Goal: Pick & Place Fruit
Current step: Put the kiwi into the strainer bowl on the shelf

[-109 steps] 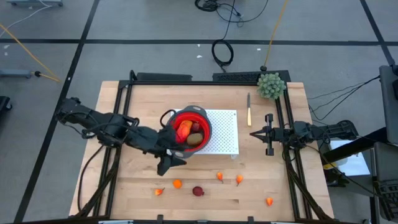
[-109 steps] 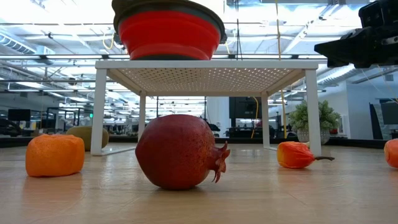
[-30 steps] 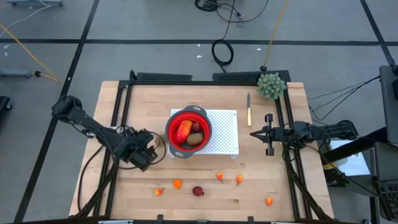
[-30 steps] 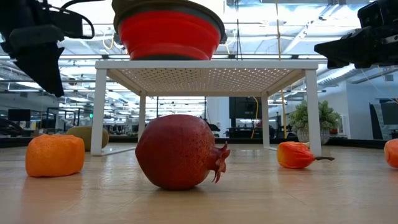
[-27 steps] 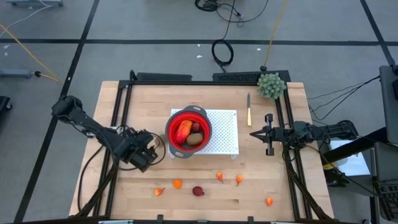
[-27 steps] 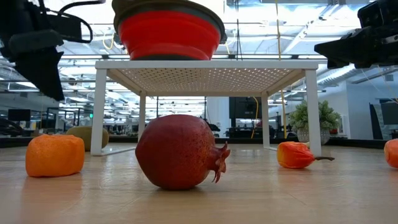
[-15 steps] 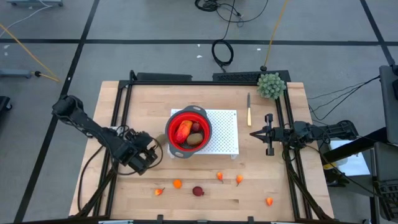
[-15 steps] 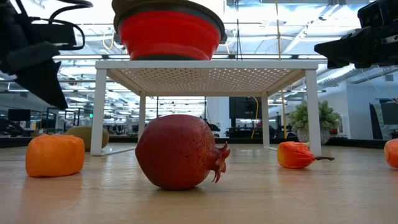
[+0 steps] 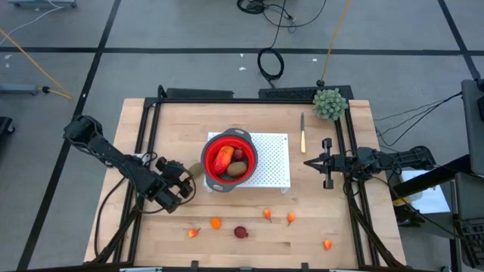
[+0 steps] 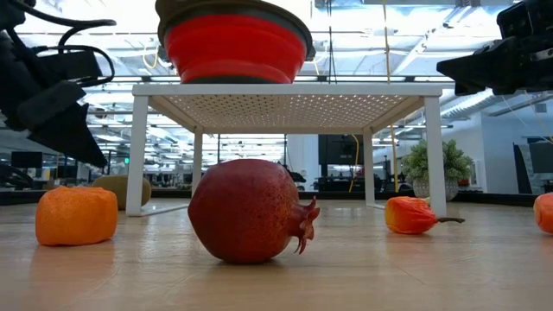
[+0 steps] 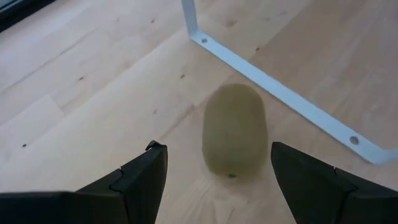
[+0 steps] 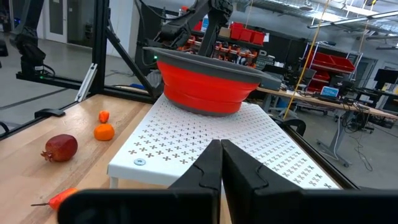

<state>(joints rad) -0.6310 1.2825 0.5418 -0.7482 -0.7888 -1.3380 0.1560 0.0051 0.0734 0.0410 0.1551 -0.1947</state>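
Left gripper [image 11: 217,168] has pulled back from the red collapsible bowl [image 9: 230,159] and dropped low toward the bench [image 9: 151,227] over the last few secs. Its jaws are spread wide, holding nothing, now lined up on a brown-green kiwi-like oval [image 11: 235,137] lying on the wood between them, just ahead. We read that as approach for the next pick; grasp not yet made.

Bowl sits on the white perforated stand [image 9: 274,162], already holding a red-orange oblong, a kiwi-like oval and a dark red ball.

The stand's white foot rail [image 11: 280,99] runs just beyond the kiwi on the far side of the jaws, so little room there.

Loose on the bench: dark red pomegranate-like ball [image 10: 249,210], orange piece [image 10: 76,215], small orange bits [image 9: 290,218].

Right gripper [image 12: 219,163] waits beside the stand, jaws pressed together, empty.
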